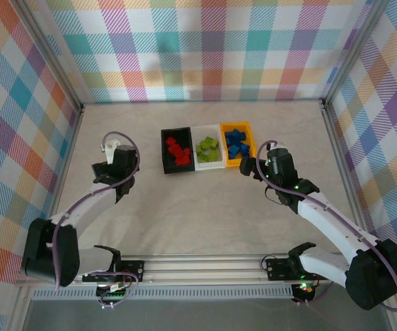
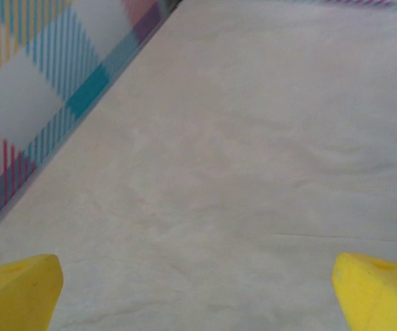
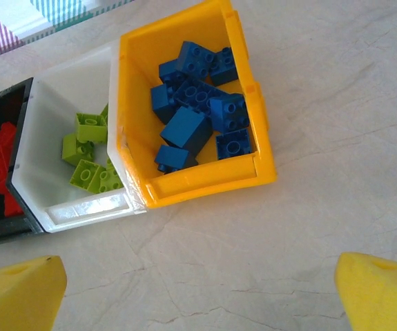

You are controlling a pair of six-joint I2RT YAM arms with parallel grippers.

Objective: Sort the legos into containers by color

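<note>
We see the legos (image 3: pixel 184 127) sorted by color in the containers (image 3: pixel 205 181); left pincer (image 2: pixel 198 293) and right pincer (image 3: pixel 198 293) gape released above the counter (image 3: pixel 322 221).

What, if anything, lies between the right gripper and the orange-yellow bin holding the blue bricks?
Nothing visible does. In the right wrist view, bare table is all that separates the open right gripper from the near wall of the orange-yellow bin, where the blue bricks lie. No loose brick sits on that stretch.
</note>
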